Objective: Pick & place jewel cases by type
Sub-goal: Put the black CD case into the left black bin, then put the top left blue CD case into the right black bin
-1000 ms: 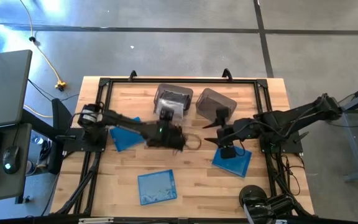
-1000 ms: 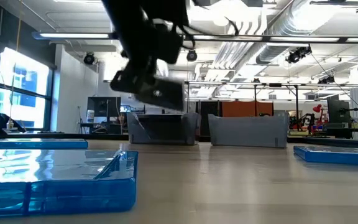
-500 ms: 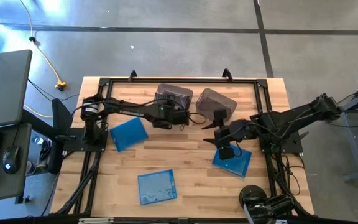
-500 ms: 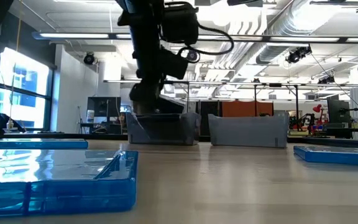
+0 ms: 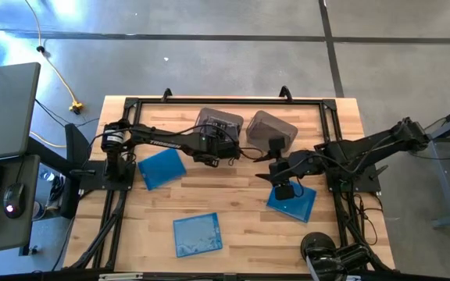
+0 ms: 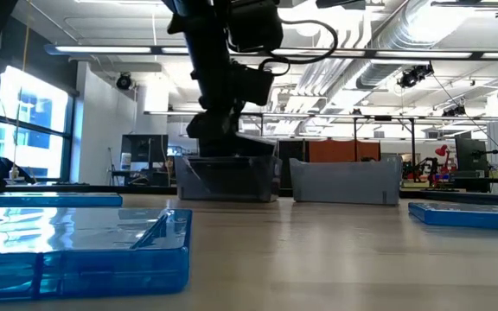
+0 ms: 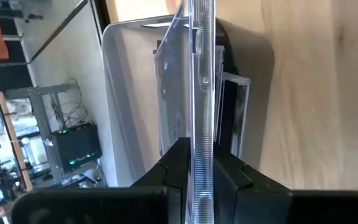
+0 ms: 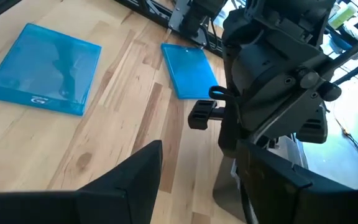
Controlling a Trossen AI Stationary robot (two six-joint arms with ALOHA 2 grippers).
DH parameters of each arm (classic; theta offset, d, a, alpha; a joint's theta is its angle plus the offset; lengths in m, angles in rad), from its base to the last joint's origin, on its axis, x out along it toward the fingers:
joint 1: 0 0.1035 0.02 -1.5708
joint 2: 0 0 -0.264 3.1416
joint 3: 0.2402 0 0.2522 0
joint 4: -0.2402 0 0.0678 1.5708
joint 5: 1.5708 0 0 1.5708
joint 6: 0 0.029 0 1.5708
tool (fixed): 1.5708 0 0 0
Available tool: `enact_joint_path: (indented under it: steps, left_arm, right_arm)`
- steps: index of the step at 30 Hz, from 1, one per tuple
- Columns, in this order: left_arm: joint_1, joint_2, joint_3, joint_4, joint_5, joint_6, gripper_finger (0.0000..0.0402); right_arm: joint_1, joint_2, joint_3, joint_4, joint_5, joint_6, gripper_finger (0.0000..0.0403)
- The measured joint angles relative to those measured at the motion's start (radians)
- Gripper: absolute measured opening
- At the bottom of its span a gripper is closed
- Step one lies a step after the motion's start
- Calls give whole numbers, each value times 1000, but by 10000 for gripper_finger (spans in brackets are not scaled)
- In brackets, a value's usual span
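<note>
Clamped on the edge of a clear-sided jewel case (image 7: 202, 93), the left gripper (image 5: 212, 150) hangs over the near rim of the left bin (image 5: 219, 119), with the case standing on edge between its fingers (image 7: 178, 168) and pointing into the bin, where at least one dark case (image 7: 229, 115) already lies. The right gripper (image 5: 285, 187) waits with its jaws part open, holding nothing, just above the blue case (image 5: 297, 204) that sits nearer the table's front than the right bin (image 5: 272, 125). Two more blue cases lie on the wood: one (image 5: 161, 167) in front of the left bin and off toward the left arm's base, and a plain one (image 5: 197, 234) well in front of that bin, close to the table's front edge.

These cases look light, thin and stiff, with smooth hard plastic faces that would likely slide in a loose hold (and the hinged lid could crack or spring if squeezed at a corner). Lying flat, each is best taken across two opposite edges near the middle, or tipped up by one edge first, then pinched across its thin faces as the left gripper does
</note>
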Motion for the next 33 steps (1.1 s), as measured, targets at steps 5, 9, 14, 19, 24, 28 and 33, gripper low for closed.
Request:
enact_joint_path:
  steps: [5,9,14,19,24,28,33]
  left_arm:
    - [0,0,0,-11,13,37,37]
    - [0,2,0,-16,42,41,66]
    - [0,3,-1,-18,53,40,126]
    - [0,3,-1,-13,-4,6,175]
    - [-15,3,-1,-27,-32,-85,190]
    - [-68,4,35,-176,-137,-93,181]
    - [-138,4,156,-520,-211,-280,173]
  right_arm:
    - [0,0,0,0,0,0,204]
    - [0,0,0,0,-6,0,204]
    - [0,0,0,0,-11,11,204]
    - [0,0,0,0,-11,26,204]
    - [0,0,0,-2,-12,26,204]
    - [0,0,0,-2,-11,26,204]
    - [0,0,0,-3,-9,31,204]
